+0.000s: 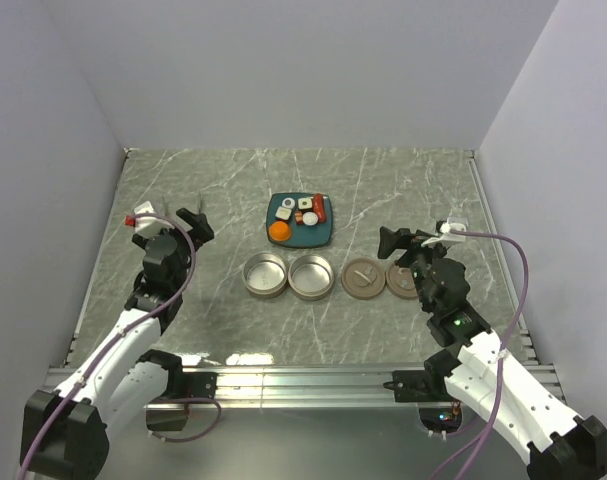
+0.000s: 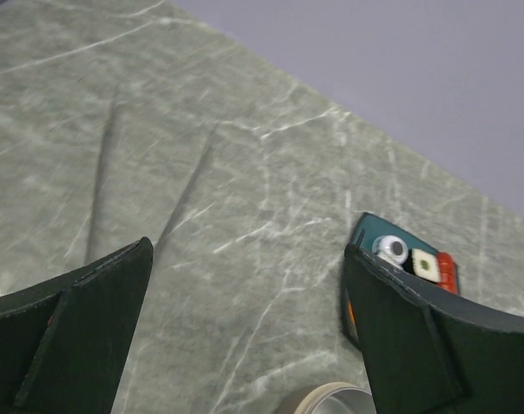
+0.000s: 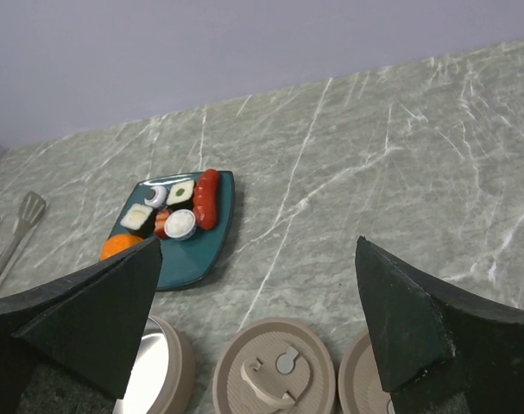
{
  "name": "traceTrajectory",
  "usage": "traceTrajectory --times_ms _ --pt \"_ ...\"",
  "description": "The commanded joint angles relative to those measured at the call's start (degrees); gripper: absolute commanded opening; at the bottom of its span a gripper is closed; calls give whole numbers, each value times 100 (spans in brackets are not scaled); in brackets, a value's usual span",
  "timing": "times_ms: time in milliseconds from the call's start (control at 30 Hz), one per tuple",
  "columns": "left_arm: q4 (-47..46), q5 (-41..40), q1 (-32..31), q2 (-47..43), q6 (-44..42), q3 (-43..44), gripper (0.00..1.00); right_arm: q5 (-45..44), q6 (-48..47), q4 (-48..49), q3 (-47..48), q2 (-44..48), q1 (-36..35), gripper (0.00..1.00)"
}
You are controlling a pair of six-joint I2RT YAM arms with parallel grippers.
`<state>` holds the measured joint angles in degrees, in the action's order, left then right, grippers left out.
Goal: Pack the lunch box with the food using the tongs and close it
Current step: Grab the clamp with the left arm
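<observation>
K: Left gripper (image 2: pixel 247 250) and right gripper (image 3: pixel 257 246) both spread wide, empty. Tins (image 1: pixel 266 275)?
M: Two, shiny round, uncovered, between them; brown lids (image 1: pixel 363 279) near right gripper; food (image 1: pixel 305 210) on teal plate (image 1: pixel 318 236).

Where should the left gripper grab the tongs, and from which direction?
Probably mid-length, pinching across both slim arms of the tongs, coming straight down: they lie flat on the table in a narrow V, and the open left gripper hovers right over them.
</observation>
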<state>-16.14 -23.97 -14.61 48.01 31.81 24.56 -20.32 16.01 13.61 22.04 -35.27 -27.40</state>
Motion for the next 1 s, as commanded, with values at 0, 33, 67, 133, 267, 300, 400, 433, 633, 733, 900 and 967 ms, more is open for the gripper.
traceTrajectory --times_ms 0,33,67,133,267,300,400,433,633,733,900,967 --pt "900 -556 -15 156 387 488 99 36 7 397 -42 -50 -3 100" --pt "1050 -591 -15 252 431 637 99 106 7 397 -25 -85 -11 100" --pt "1295 -679 -15 288 466 682 99 142 7 397 45 -155 -11 100" --pt "1534 -811 -15 402 562 778 99 247 34 380 98 -217 -3 100" --pt "2097 -891 -15 543 668 867 99 396 95 432 90 -235 -2 100" --pt "2185 -847 -15 595 660 893 99 414 121 432 81 -226 -11 100" --pt "2657 -986 -15 1033 738 1156 99 476 157 406 28 -69 -2 100" --pt "2756 -1031 -15 1122 747 1200 99 493 174 389 2 -7 -2 100" --pt "2976 -752 238 1711 537 1499 99 608 218 397 -77 327 -2 100" --pt "2950 -321 599 2168 326 1649 99 652 253 362 -42 362 6 100" --pt "2862 -117 872 2967 89 1886 99 801 306 283 72 433 -2 100" --pt "2679 171 916 3152 1 1904 99 827 315 257 81 494 15 100"
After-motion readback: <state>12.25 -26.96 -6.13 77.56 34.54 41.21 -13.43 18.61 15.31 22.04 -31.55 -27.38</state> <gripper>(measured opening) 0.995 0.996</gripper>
